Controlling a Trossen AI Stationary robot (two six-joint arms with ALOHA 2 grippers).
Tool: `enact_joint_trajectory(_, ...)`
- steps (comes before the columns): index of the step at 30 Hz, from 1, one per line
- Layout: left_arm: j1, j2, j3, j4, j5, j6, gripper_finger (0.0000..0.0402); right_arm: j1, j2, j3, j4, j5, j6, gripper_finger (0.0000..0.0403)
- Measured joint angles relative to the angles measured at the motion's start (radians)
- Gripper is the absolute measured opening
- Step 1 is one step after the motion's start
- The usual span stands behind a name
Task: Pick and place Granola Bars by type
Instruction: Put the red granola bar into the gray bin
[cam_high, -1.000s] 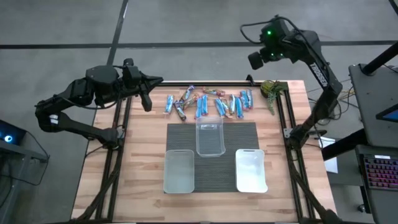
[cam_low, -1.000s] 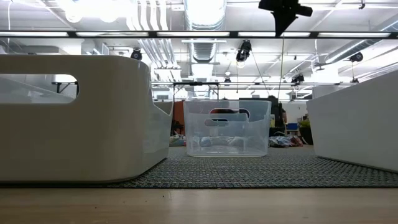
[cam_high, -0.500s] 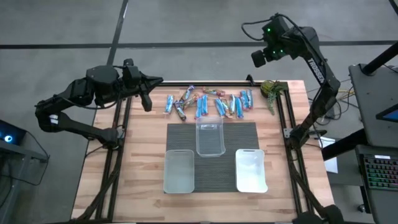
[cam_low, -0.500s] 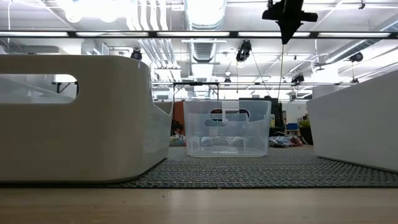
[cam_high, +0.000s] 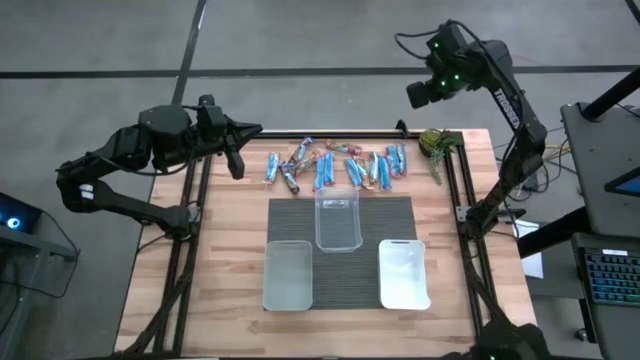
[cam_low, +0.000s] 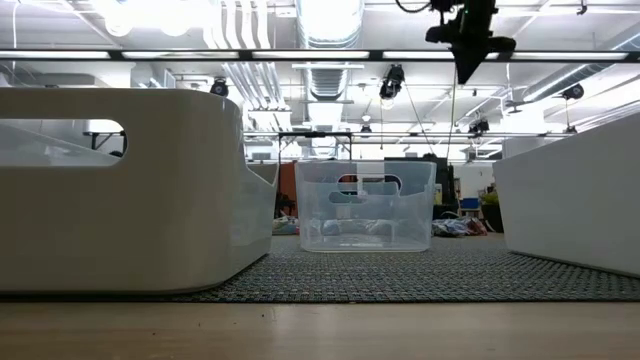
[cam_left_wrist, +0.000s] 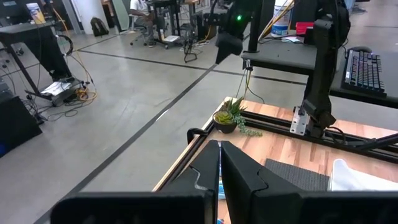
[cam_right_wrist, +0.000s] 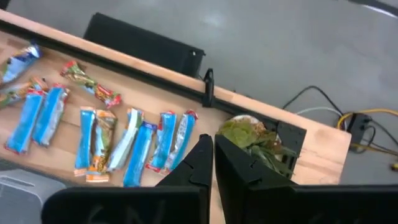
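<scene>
The right gripper (cam_high: 418, 93) is drifting rightward and slightly farther out, riding high beyond the bench's (cam_high: 230, 260) far right corner, fingers pressed together and holding nothing. The left gripper (cam_high: 237, 163) is staying put over the far left edge, likewise closed and empty. The granola bars (cam_high: 330, 166) are lying untouched in a loose row along the far edge, beyond the three tubs (cam_high: 337, 219) on the dark mat (cam_high: 400, 220), with the small plant (cam_high: 436, 146) at the far right.
</scene>
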Motion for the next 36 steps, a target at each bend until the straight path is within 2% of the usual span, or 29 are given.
enact_joint_trajectory(13,0.000,0.000,0.000,0.000,0.000,-0.007,0.0000,0.000,0.000,-0.242,0.048,-0.023,-0.007,0.0008)
enact_joint_trajectory(30,0.000,0.000,0.000,-0.029,0.000,-0.041,0.0000,0.000,0.000,-0.553,0.292,-0.023,-0.004,0.0008)
enact_joint_trajectory(36,0.000,0.000,0.000,-0.029,0.000,-0.041,0.0000,0.000,-0.001,-0.648,0.388,-0.077,-0.004,0.0008)
